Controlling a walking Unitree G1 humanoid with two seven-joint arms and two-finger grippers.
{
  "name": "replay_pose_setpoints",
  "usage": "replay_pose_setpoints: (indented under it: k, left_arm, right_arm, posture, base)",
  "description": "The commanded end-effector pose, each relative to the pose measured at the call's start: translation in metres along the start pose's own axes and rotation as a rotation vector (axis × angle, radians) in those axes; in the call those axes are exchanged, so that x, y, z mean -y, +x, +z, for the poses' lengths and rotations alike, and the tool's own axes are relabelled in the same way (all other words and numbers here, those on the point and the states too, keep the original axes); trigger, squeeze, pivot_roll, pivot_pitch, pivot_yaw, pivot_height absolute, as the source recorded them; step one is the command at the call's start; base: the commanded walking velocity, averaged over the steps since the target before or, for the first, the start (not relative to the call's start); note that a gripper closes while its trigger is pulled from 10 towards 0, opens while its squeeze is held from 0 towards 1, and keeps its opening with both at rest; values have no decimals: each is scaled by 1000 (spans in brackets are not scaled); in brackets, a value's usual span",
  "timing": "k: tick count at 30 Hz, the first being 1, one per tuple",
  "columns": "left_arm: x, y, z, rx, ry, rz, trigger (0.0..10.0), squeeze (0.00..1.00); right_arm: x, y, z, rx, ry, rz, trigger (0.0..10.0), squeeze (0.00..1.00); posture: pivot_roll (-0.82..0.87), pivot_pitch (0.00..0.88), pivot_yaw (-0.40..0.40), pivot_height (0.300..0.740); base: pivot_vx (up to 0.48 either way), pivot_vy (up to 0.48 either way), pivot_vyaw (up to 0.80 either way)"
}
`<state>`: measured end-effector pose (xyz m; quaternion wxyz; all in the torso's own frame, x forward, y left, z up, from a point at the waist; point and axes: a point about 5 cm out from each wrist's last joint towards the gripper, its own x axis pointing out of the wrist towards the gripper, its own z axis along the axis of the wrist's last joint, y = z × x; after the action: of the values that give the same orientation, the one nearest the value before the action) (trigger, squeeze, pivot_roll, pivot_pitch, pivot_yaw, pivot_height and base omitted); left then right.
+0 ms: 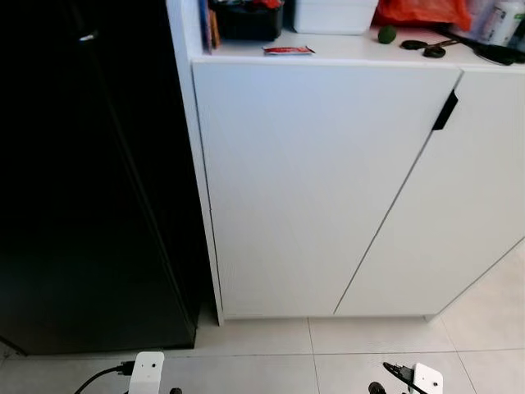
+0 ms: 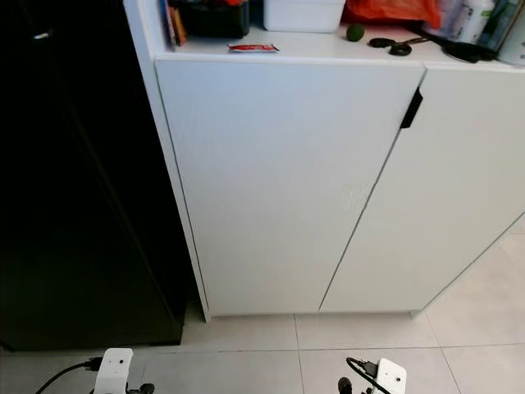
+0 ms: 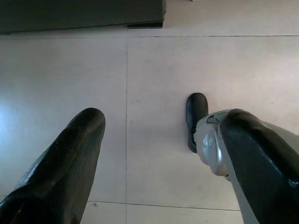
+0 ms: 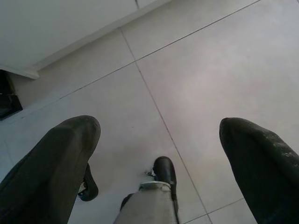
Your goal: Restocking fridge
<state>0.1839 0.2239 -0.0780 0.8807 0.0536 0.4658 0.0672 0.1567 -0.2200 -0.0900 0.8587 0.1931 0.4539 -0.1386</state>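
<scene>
Black fridge [image 1: 90, 189] stands left of the white cabinet [image 1: 320, 189], a narrow gap between them; door shut.

Both arms hang idle, pointed at the tiled floor [image 3: 154, 84]. Left gripper [image 3: 161, 163]: 2 fingers apart, holding nothing. Right gripper [image 4: 159, 158]: the same.

Fridge lies forward and left of both; left arm is nearer.

Fridge handle too dark to make out. Items on the cabinet top [image 1: 344, 48] cut off by the frame; lime [image 1: 387, 34] visible. Stock to load not identifiable.
</scene>
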Motion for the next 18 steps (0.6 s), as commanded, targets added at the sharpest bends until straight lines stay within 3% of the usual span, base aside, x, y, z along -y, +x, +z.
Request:
replay_pose_setpoints:
  k: [1,4,8,10,18]
  left_arm:
    - [-1,0,-4,-18,-7,-1,10000,0]
    - [0,-1,-4,-20,-4,-1,10000,0]
    - [0,-1,-5,-21,-3,-1,10000,0]
    - [-1,-1,-5,-23,-2,-1,10000,0]
    - [-1,-1,-6,-24,3,-2,10000,0]
  right_arm:
    - [2,0,0,3,6,-9,10000,0]
    - [3,-1,0,-9,-42,-4,10000,0]
    - [4,-1,1,-3,-67,-9,10000,0]
    - [4,-1,0,3,-40,-11,10000,0]
    - [2,-1,-1,-1,-32,8,10000,0]
  posture:
    - [94,0,-53,740]
    - [95,0,-53,740]
    - [94,0,-53,740]
    - [94,0,-52,740]
    - [93,0,-50,740]
  base:
    - [0,277,0]
    - [0,276,0]
    - [0,277,505]
    - [0,279,634]
    - [0,280,0]
